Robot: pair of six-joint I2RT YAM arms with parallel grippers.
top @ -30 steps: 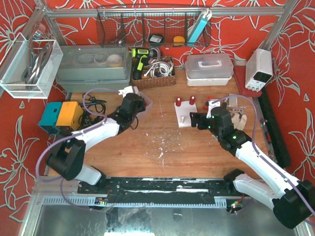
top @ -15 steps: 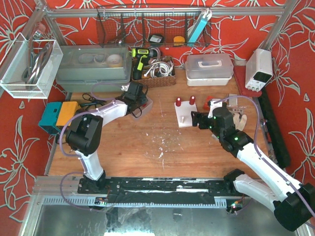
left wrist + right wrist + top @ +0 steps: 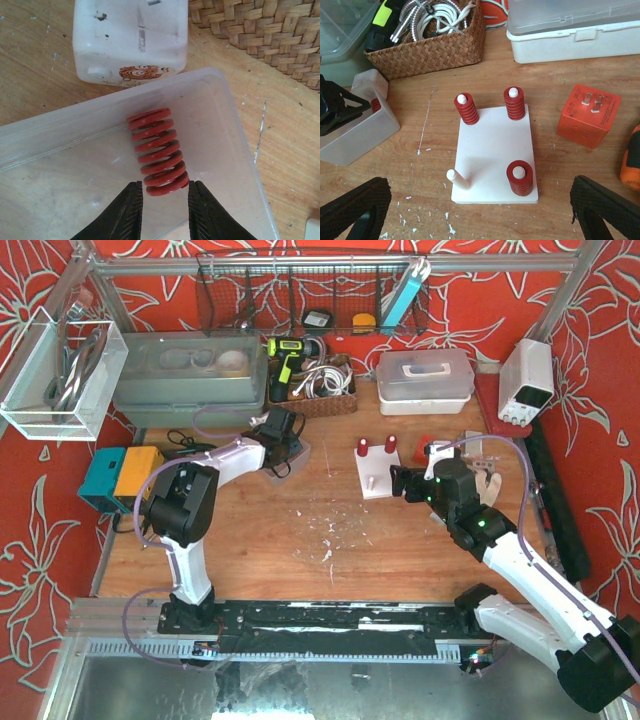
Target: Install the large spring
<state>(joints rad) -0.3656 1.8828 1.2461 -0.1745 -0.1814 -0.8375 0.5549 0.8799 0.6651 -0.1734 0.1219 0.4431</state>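
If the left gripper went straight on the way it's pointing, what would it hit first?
The red spring lying in the clear tub; its near end sits between the open fingers of the left gripper. How far down the fingers are is unclear.

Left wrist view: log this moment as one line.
left gripper open astride large red spring in clear bin | right gripper open facing peg plate | three pegs loaded, one bare peg | spring not grasped

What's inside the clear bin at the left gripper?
One red spring, lying on its side in the clear bin; the left gripper straddles its near end. Visible floor otherwise bare; the near part is hidden by the fingers.
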